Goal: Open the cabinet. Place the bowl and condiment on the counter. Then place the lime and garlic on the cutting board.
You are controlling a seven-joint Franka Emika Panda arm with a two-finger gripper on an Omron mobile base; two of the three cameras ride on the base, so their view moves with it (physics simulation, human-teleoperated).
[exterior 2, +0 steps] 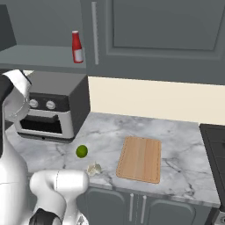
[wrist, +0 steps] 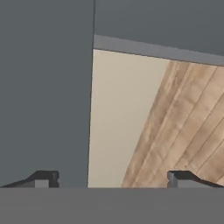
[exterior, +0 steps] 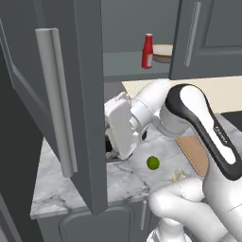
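no readable text or numbers, faint small mark on the robot arm [exterior: 221, 134], perhaps lettering, illegible

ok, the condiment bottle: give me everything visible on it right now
The condiment is a small red bottle with a narrow neck and a red cap, and its lower part looks paler in the right base view. It looks like smooth plastic. It stands upright on the grey shelf inside the open cabinet, above the countertop oven. In the left base view the bowl sits just behind and beside it; whether they touch is unclear. Nothing holds it.
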